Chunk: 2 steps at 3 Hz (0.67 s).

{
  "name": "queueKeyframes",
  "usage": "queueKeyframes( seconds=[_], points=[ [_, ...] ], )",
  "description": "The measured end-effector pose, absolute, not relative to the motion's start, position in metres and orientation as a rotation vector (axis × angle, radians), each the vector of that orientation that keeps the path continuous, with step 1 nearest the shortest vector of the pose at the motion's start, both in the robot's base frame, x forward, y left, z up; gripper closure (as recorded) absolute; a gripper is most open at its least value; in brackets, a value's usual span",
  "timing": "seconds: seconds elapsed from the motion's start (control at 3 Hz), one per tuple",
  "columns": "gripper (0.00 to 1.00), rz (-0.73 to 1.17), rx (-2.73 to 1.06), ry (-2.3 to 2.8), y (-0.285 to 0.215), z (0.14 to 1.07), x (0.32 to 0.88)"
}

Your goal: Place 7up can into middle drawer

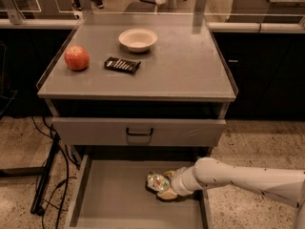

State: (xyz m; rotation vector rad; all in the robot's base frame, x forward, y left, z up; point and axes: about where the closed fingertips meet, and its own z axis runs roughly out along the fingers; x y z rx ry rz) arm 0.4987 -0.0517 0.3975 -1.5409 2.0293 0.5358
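Observation:
The 7up can [155, 180], crumpled, green and silvery, sits low inside the open middle drawer [114, 194], right of its middle. My gripper [164, 187] reaches in from the right on a white arm and its tan fingers [167, 192] are around the can. The can is at or just above the drawer floor; I cannot tell whether it touches.
Above the drawer is a shut grey drawer front with a black handle [139, 132]. On the cabinet top [190, 70] lie a red apple [76, 57], a dark snack bar [122, 65] and a white bowl [137, 39]. Black cables [47, 175] hang left of the cabinet.

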Motion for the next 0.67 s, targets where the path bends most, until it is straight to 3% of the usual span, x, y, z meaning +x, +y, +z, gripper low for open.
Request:
queueKeyframes(
  seconds=[0.33,0.67],
  points=[
    [1.00,0.598,-1.519,2.061,-0.0514,0.3783,0.4994],
    [0.82,0.605,-1.517,2.064,-0.0510,0.3763,0.4995]
  ],
)
